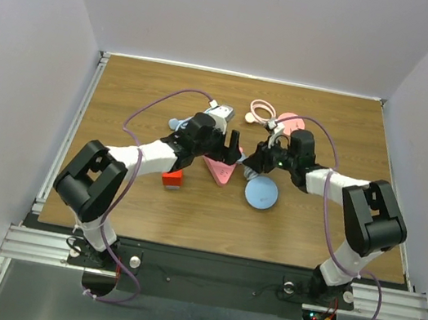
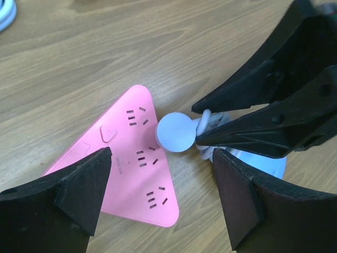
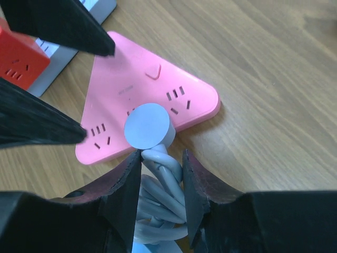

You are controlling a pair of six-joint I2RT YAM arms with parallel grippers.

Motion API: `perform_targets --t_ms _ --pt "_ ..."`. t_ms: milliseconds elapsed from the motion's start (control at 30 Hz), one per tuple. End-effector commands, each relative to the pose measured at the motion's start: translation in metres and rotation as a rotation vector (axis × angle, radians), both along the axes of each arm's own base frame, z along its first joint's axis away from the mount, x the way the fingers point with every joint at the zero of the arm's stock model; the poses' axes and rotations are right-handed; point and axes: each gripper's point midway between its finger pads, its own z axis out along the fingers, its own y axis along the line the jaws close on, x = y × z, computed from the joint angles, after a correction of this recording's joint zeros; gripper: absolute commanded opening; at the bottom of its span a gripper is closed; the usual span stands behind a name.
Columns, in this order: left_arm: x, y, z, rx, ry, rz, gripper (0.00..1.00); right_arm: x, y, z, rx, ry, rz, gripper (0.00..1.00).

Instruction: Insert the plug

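Right wrist view: the right gripper (image 3: 161, 157) pinches the neck of the round plug (image 3: 148, 125), which sits over the pink triangular power strip (image 3: 152, 84) near its 6 o'clock edge. The left gripper (image 2: 162, 155) straddles the strip, jaws wide (apparently not touching). Best to brace the strip, square the plug over its slots, and press straight down.

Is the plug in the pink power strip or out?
Out. The plug is at the edge of the pink strip, held by the right pincer; all three socket groups show uncovered.
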Motion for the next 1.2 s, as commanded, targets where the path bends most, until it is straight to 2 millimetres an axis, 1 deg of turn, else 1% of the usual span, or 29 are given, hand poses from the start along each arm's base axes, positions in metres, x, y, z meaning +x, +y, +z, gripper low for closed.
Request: perform_targets --t_ms 0,100,133,200,233,267,333,400,433,500,633,900,1033,1167 --pt "0.013 -0.006 0.013 -0.040 -0.001 0.028 0.89 0.028 0.013 0.041 0.069 -0.167 -0.034 0.00" --pt "0.023 0.005 0.004 0.005 -0.006 0.097 0.90 0.030 0.012 0.046 0.076 -0.174 -0.050 0.00" --pt "0.028 0.011 0.003 0.022 -0.015 0.136 0.90 0.031 0.012 0.047 0.083 -0.161 -0.065 0.00" --pt "0.032 0.019 0.006 0.025 -0.047 0.179 0.91 0.035 0.011 0.051 0.087 -0.170 -0.083 0.00" --pt "0.032 0.020 0.009 0.019 -0.058 0.182 0.92 0.036 0.011 0.049 0.088 -0.165 -0.086 0.01" --pt "0.035 0.025 0.008 0.025 -0.067 0.216 0.92 0.037 0.012 0.050 0.089 -0.166 -0.083 0.00" --pt "0.037 0.030 0.007 0.033 -0.069 0.238 0.92 0.041 0.015 0.046 0.089 -0.156 -0.080 0.01" --pt "0.037 0.033 0.005 0.031 -0.062 0.257 0.92 0.044 0.016 0.046 0.091 -0.156 -0.080 0.00" --pt "0.038 0.035 0.004 0.032 -0.065 0.261 0.92 0.044 0.017 0.041 0.088 -0.148 -0.077 0.00" --pt "0.038 0.037 0.001 0.038 -0.062 0.270 0.92 0.046 0.017 0.040 0.092 -0.144 -0.083 0.00" --pt "0.035 0.044 -0.016 0.080 -0.013 0.284 0.92 0.045 0.019 0.042 0.108 -0.144 -0.072 0.00" --pt "0.028 0.057 -0.038 0.110 0.063 0.334 0.91 0.045 0.024 0.043 0.124 -0.136 -0.049 0.00" --pt "0.023 0.056 -0.052 0.122 0.100 0.328 0.91 0.046 0.026 0.042 0.128 -0.131 -0.040 0.00" --pt "0.021 0.051 -0.055 0.105 0.111 0.302 0.91 0.046 0.027 0.039 0.128 -0.123 -0.037 0.00"
